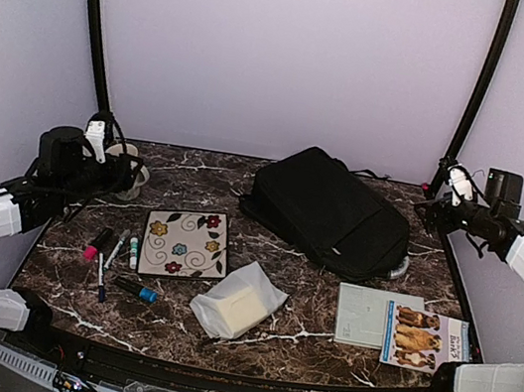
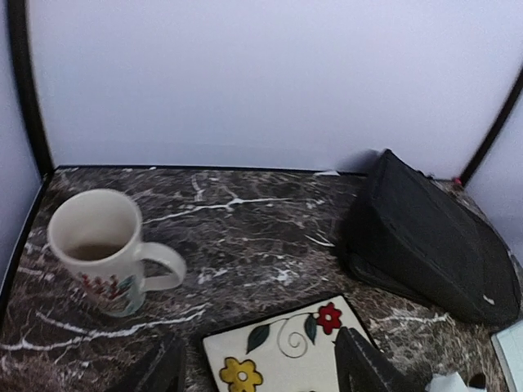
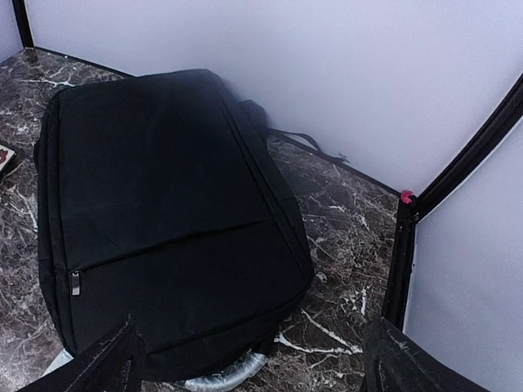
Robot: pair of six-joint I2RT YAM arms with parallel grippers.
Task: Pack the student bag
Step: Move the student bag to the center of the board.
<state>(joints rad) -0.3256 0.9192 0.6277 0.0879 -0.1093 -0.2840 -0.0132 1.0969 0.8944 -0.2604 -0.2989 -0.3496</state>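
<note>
While the left end effector point(image 2: 261, 371) and right end effector point(image 3: 253, 363) both hang spread and empty, I see a dark veined table point(image 1: 298, 341) between pale lilac walls point(image 1: 286, 49), carrying one student bag point(image 1: 330, 212) flat at back right-of-centre, one mug point(image 2: 102, 249), one flowered tile point(image 1: 186, 242), five markers point(image 1: 132, 253), one plastic pouch point(image 1: 237, 301) and two booklets point(image 1: 424, 339).

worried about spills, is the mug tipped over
No, the mug stands upright on the table, its open mouth facing up.
</note>
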